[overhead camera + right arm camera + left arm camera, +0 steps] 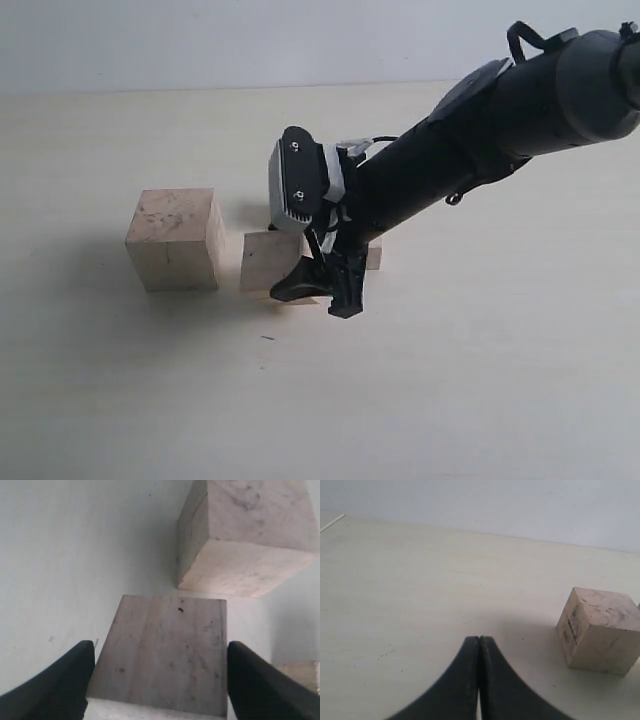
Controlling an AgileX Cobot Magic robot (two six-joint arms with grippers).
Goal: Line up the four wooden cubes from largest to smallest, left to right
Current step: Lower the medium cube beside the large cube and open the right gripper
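The largest wooden cube (175, 238) (600, 630) (250, 535) stands at the left of the table. Just to its right, with a small gap, the second-largest cube (268, 258) (165, 650) hangs tilted just above the table. My right gripper (315, 290) (160, 647) holds this cube, and its two black fingers press on opposite sides of it. A corner of a smaller cube (375, 255) (297, 672) peeks out behind the right arm. The fourth cube is hidden. Only the left wrist view shows my left gripper (479, 639), which is shut and empty, well above bare table beside the largest cube.
The pale table (480, 380) runs back to a white wall (250, 40). My right arm (500, 120) slants in from the upper right and covers the area right of the cubes.
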